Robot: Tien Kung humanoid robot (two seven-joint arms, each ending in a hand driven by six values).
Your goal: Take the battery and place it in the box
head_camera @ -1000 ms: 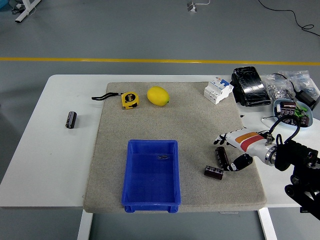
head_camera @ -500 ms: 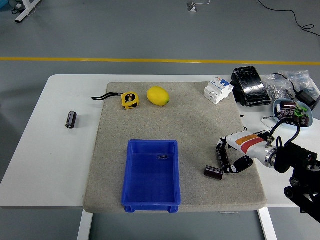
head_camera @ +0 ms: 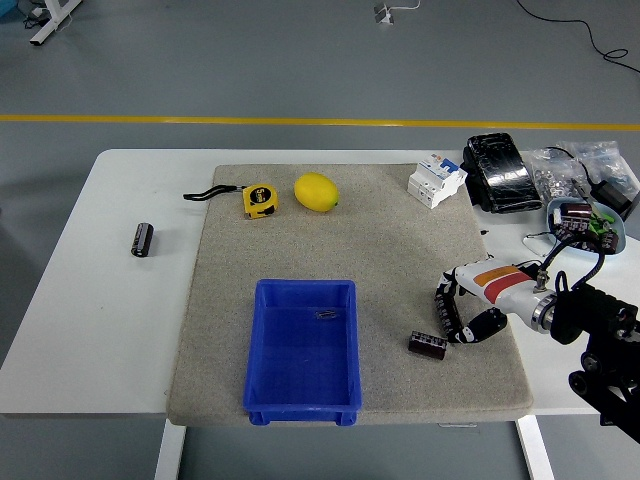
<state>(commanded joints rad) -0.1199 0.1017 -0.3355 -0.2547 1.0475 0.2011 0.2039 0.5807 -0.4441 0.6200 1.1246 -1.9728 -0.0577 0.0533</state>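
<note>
A dark cylindrical battery [head_camera: 443, 316] lies on the grey mat [head_camera: 380, 250] near its right edge. My right hand [head_camera: 457, 318] comes in from the right, its fingers curled over the battery and the thumb at its near end. A second battery [head_camera: 427, 345] lies just below and left of the hand. A third battery [head_camera: 143, 239] lies on the bare table at the far left. The blue box [head_camera: 257, 345] stands at the mat's front centre, with a small metal piece [head_camera: 326, 315] inside. The left arm is out of view.
A yellow tape measure [head_camera: 260, 199] and a lemon [head_camera: 316, 192] lie at the mat's back. A white breaker [head_camera: 436, 180], a black pouch [head_camera: 500, 172], bags of parts [head_camera: 575, 170] and a dish of components [head_camera: 585, 225] crowd the table's right.
My right hand's fingers were spread above the battery; they have curled down and closed around it. The hand shifted slightly right. Nothing else moved.
</note>
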